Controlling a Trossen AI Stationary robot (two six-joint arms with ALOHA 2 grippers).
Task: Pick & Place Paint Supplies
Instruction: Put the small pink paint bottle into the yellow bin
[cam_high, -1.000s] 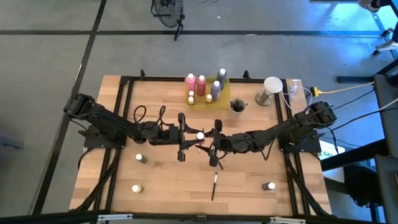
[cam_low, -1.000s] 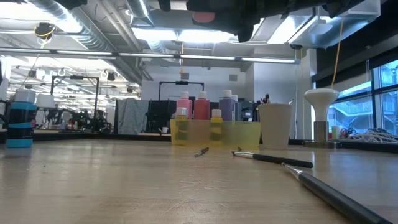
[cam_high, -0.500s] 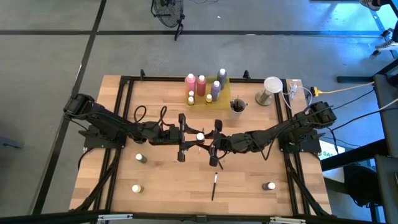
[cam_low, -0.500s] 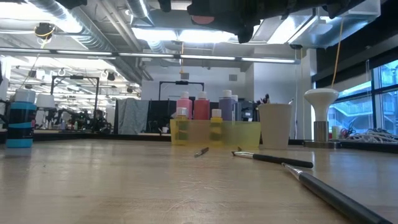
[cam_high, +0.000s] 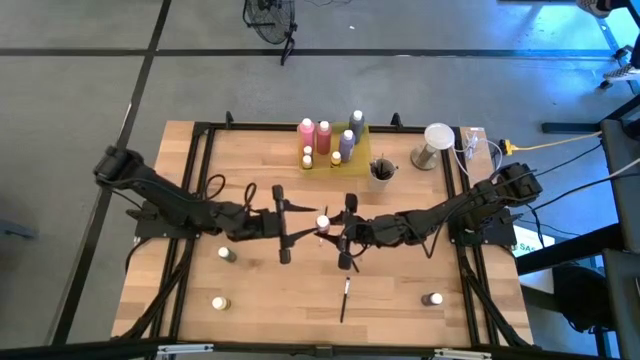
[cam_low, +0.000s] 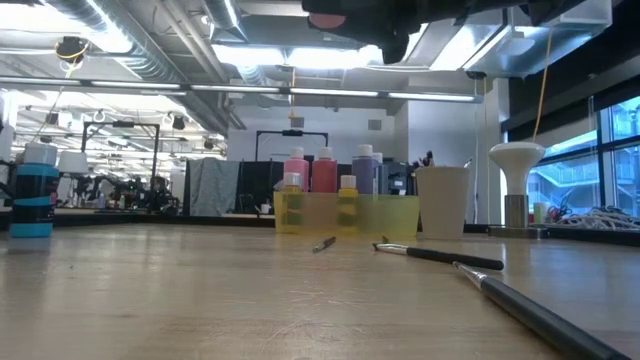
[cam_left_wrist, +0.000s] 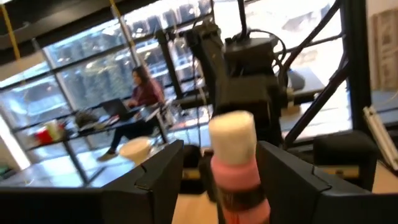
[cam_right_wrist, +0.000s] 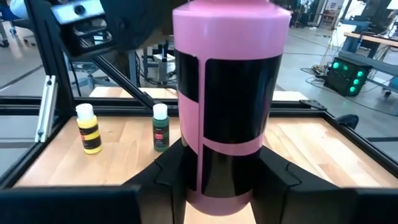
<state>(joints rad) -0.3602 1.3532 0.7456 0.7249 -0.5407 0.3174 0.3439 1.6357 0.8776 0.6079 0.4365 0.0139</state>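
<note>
From above, the left tool (cam_high: 281, 222) and right tool (cam_high: 345, 231) meet at the middle of the tabletop (cam_high: 260, 290), with the pink bottle (cam_high: 322, 221) between them. A yellow tray (cam_high: 335, 150) of bottles sits at upper centre.

The low view shows a paintbrush (cam_low: 440, 257) lying at right.

In the left wrist view, the fingers (cam_left_wrist: 158, 174) stand spread, clear of the bottle (cam_left_wrist: 235, 163) on the left side only.

In the right wrist view, the right tool (cam_right_wrist: 219, 169) clenches the bottle (cam_right_wrist: 227, 93) at its base.
</note>
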